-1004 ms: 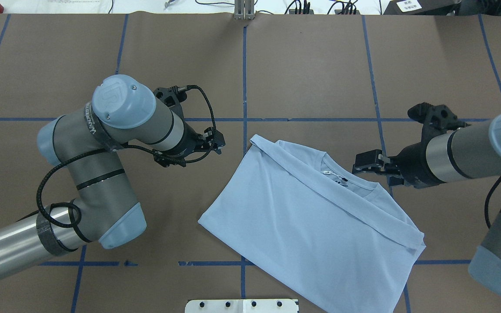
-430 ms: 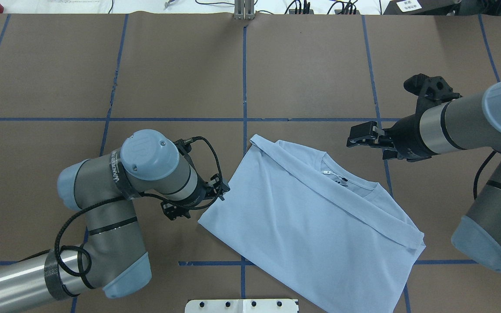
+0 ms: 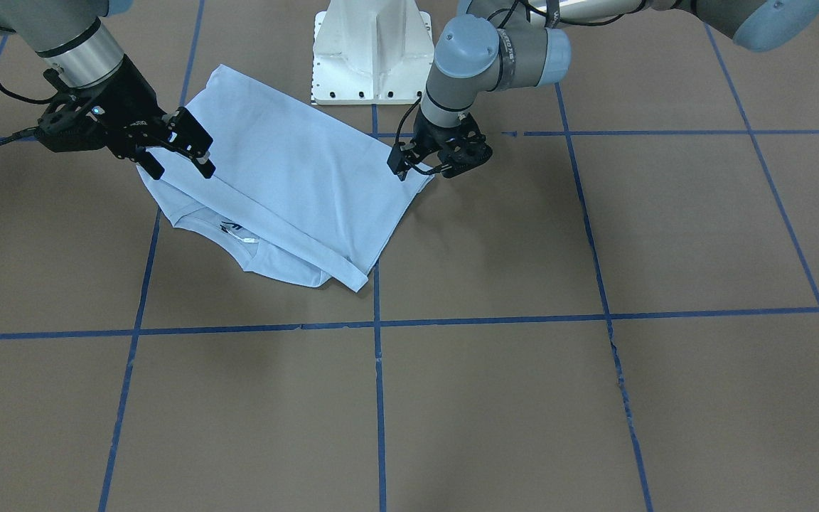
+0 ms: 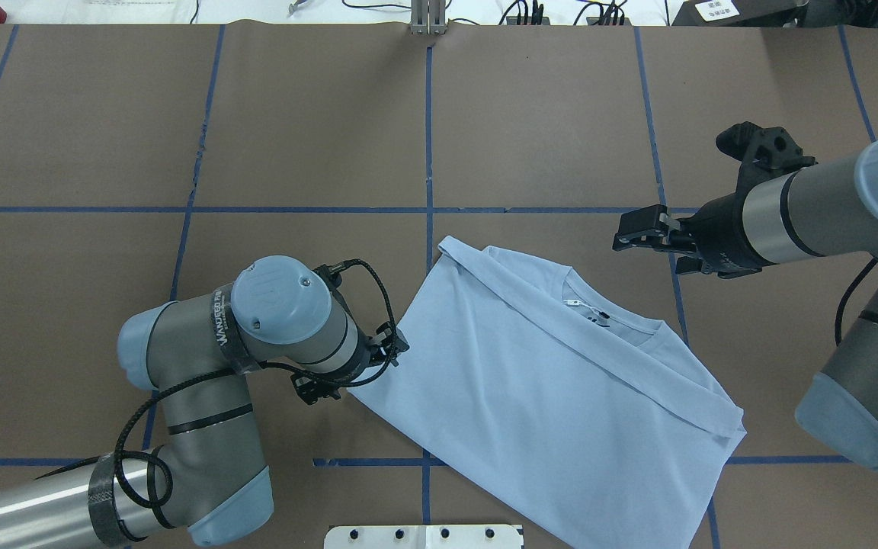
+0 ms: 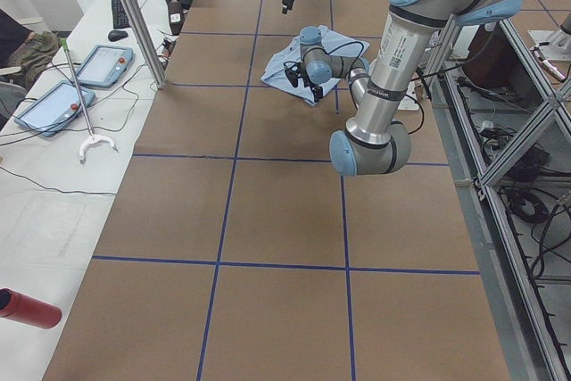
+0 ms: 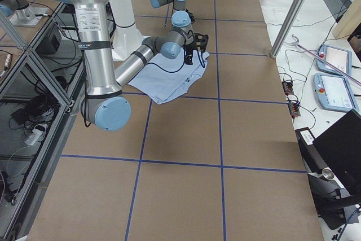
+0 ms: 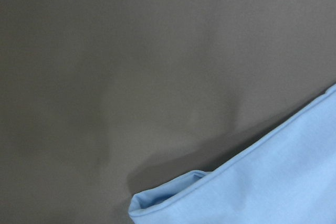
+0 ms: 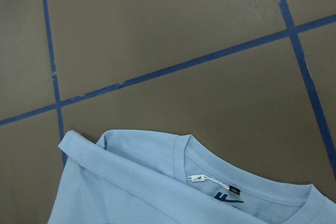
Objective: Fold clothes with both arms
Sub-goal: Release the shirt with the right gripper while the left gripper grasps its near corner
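Observation:
The clothes are one pale blue T-shirt, folded flat on the brown table, with its collar and white neck label facing up. My left gripper sits low at the shirt's left edge, just above the near left corner. It looks open and holds nothing. The left wrist view shows only that folded corner and bare table. My right gripper hovers open and empty beyond the collar. It is raised off the shirt, with both fingers spread wide.
Blue tape lines grid the brown table cover. The white pedestal base stands at the near edge by the shirt's hem. Cables run along the far edge. Tablets and a red cylinder lie on the side bench.
My left arm swung toward the robot and lowered its gripper to the shirt's left edge. My right gripper drew back from the collar, away across the table.

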`<action>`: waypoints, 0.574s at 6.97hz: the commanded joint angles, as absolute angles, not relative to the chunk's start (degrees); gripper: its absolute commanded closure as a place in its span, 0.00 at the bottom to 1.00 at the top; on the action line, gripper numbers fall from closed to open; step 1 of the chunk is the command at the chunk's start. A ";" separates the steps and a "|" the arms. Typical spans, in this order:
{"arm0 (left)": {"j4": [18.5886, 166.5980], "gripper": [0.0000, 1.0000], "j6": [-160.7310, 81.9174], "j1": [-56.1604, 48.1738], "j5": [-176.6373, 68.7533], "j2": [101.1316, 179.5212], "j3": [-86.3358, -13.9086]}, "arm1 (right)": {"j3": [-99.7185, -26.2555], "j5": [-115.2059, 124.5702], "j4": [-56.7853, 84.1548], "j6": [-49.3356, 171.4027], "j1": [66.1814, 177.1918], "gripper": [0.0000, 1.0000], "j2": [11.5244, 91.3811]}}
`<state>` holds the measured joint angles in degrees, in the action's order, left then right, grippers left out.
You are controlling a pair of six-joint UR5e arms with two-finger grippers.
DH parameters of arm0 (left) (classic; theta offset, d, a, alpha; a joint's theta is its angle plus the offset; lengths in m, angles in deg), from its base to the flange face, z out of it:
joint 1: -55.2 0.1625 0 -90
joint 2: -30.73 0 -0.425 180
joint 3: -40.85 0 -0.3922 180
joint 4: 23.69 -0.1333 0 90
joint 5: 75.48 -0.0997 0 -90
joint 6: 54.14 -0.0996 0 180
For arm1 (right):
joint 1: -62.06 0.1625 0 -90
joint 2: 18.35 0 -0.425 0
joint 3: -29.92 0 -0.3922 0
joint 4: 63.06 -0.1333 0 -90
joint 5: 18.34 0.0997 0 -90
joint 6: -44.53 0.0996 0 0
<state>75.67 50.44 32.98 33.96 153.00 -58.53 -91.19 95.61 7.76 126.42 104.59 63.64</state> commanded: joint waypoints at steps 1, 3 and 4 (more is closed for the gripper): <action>75.63 0.02 50.54 33.49 31.49 152.46 -58.38 | -91.54 95.65 7.78 126.62 105.03 0.00 63.56; 75.63 0.02 50.63 36.03 31.40 152.72 -58.29 | -91.63 95.57 7.69 126.71 105.03 0.00 63.56; 75.63 0.13 50.72 36.04 31.31 152.72 -58.21 | -91.63 95.57 7.69 126.71 105.03 0.00 63.73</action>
